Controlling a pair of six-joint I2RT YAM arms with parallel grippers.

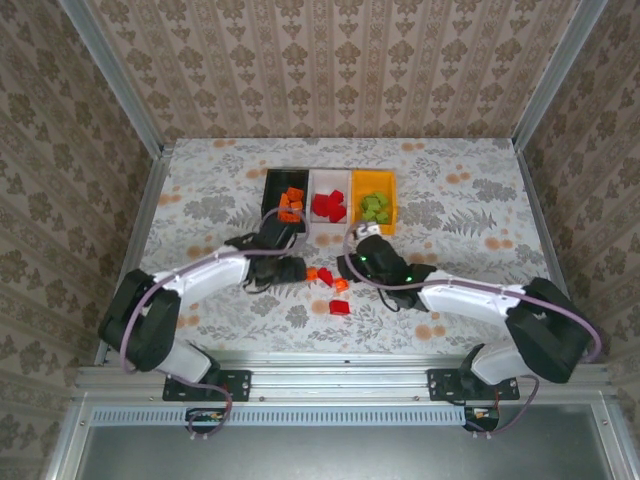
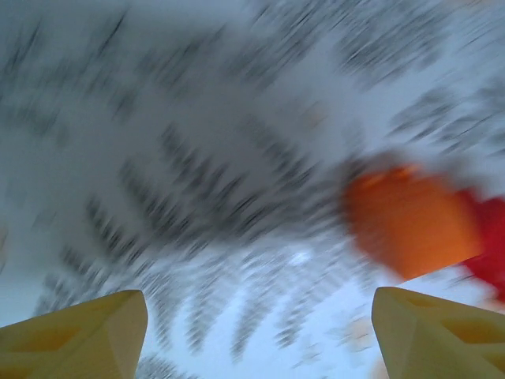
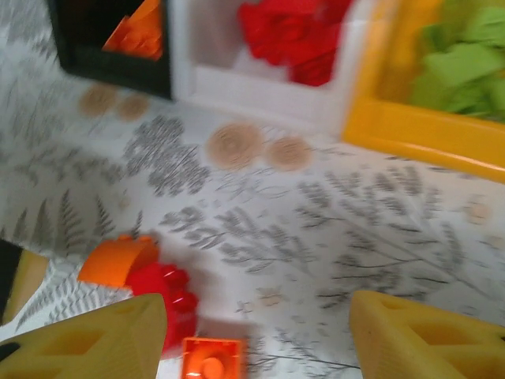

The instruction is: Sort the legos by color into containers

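Nearby, at two o'clock from the spread, empty left hand (image 2: 256, 316), an orange brick (image 2: 410, 221) (likely light, rigid, slick): pinch its flat sides.

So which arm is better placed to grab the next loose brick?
Probably the right. The right gripper is open, with a square orange brick almost between its fingers. The left gripper is open too, but the blurred orange brick ahead lines up with one finger, not the gap.
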